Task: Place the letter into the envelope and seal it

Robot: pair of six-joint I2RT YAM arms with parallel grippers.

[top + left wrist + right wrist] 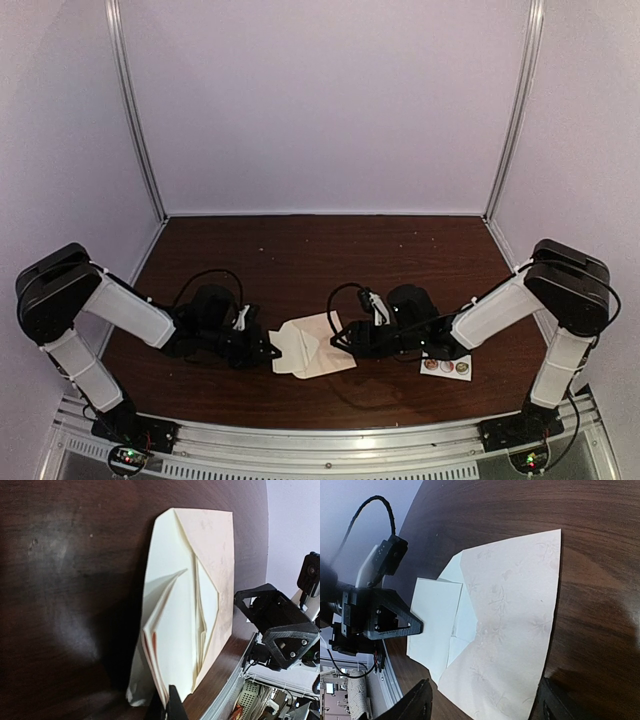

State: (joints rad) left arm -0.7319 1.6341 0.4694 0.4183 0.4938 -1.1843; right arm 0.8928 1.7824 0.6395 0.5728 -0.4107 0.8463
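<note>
Buckling is risked if the folded cream letter, pinched by the left gripper, is forced into the tan paper envelope, unheld by the spread-jawed right gripper.

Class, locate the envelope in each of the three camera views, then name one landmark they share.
Top external: the envelope lies just below the picture's centre.
Left wrist: middle to upper right, its tan face along the right side.
Right wrist: centre, spreading to the bottom edge.
Shared landmark: the whitish folded letter at its open end.
</note>
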